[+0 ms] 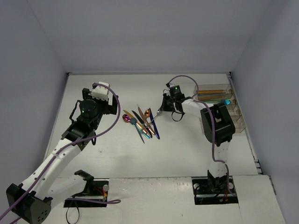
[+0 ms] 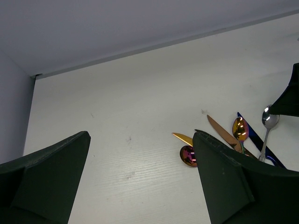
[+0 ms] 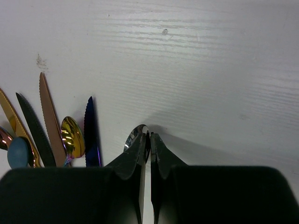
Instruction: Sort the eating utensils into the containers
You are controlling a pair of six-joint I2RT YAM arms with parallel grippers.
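Note:
Several eating utensils [image 1: 142, 122] lie fanned out mid-table: knives, a gold spoon [image 3: 72, 135] and a magenta spoon [image 2: 188, 155]. Just right of the pile lies a silver spoon [image 3: 133, 137], and my right gripper [image 3: 149, 136] is shut with that spoon's bowl edge pinched at its fingertips; the spoon still rests on the table. The same silver spoon [image 2: 268, 119] appears in the left wrist view. My left gripper [image 2: 140, 140] hangs open left of the pile, nothing between its fingers. The clear containers [image 1: 219, 100] stand at the far right, holding gold utensils and a teal one.
White walls close in the table on the left, back and right. The containers sit against the right wall behind the right arm's elbow [image 1: 217, 123]. Purple cables loop over both arms.

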